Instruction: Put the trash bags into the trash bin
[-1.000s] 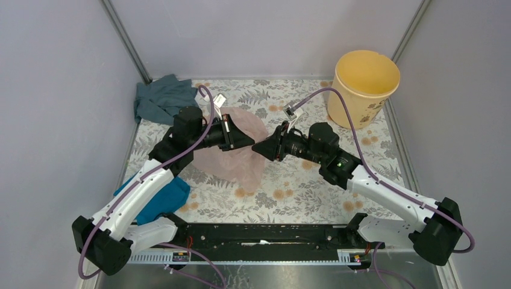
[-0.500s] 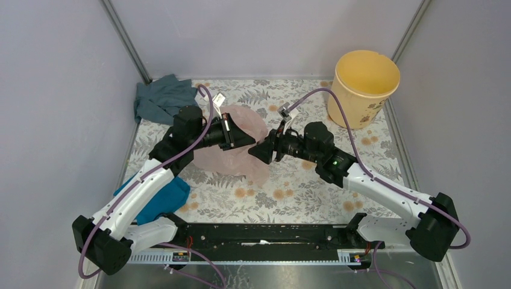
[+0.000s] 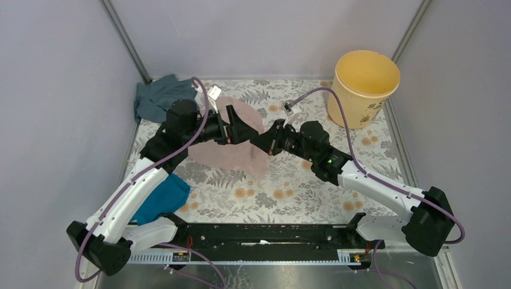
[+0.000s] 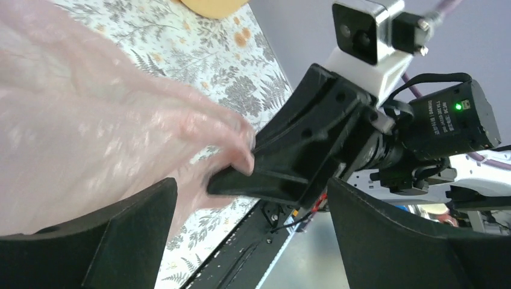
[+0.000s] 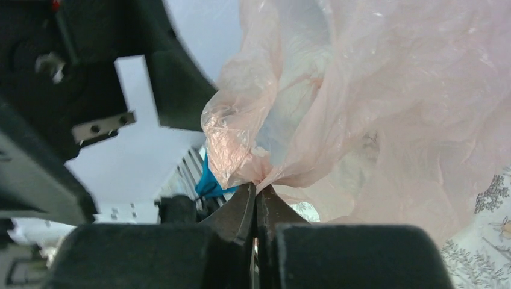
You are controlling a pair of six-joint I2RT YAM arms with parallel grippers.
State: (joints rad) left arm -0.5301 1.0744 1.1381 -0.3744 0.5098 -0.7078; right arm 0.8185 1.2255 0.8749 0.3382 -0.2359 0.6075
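While the right jaws pinch the pink bag point(image 3: 226, 155), the left jaws gape wide beside it; the yellow bin point(image 3: 352, 111) stands at two o'clock.

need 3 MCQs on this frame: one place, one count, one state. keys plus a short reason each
1. Where does the bucket stand?
A) far right corner
B) near left corner
C) centre

2. How many cloths lie on the table?
A) one
B) two
C) four

3. The right gripper is:
A) wide open
B) shut on the pink bag
C) shut on a cloth

Key:
1 A: it sits at the far right, by the wall.
2 B: a grey-blue cloth far left, a teal cloth near left.
3 B: its fingers pinch a bunched edge of the bag.
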